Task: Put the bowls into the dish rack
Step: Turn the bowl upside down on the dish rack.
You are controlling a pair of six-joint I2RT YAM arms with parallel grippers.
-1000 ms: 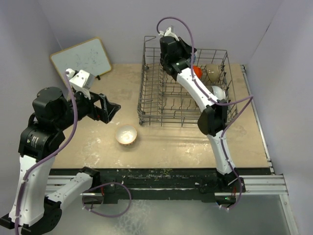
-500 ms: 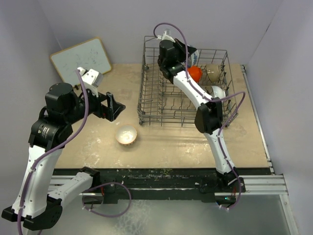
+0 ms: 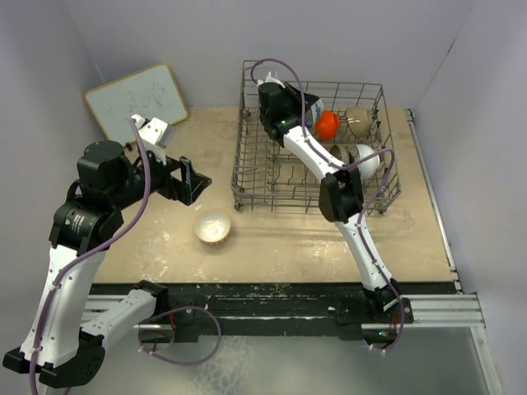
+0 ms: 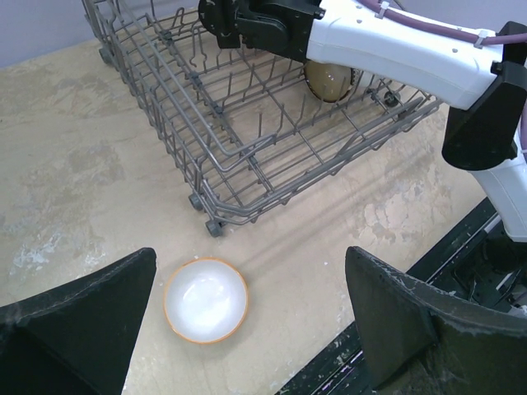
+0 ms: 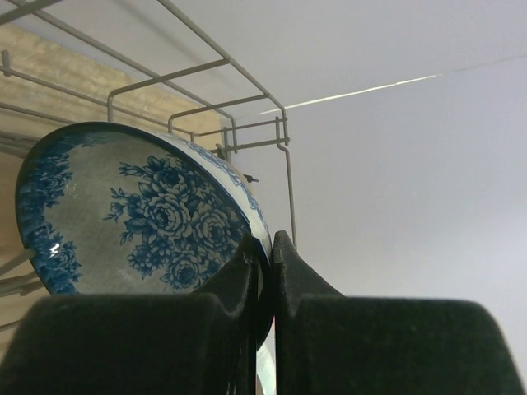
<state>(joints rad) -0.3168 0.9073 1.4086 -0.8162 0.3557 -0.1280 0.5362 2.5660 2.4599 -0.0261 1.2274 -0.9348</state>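
right arm (image 3: pixel 317 156) reaches over the far left corner of the dish rack (image 3: pixel 247 169). right gripper (image 5: pixel 265 247) clamps the rim of the blue-and-white bowl (image 5: pixel 140 214), held on edge, tilted. left gripper (image 4: pixel 249 257) hangs open above the tan-rimmed bowl (image 4: pixel 206 299) on the table (image 4: pixel 66 164).

Right wrist view: the lower part of the patterned bowl (image 5: pixel 140 214) is hidden behind the jaws. Left wrist view: the dish rack (image 4: pixel 198 177) is cut off at the top edge; a bowl (image 4: pixel 328 82) inside is half covered by the right arm (image 4: pixel 395 45).
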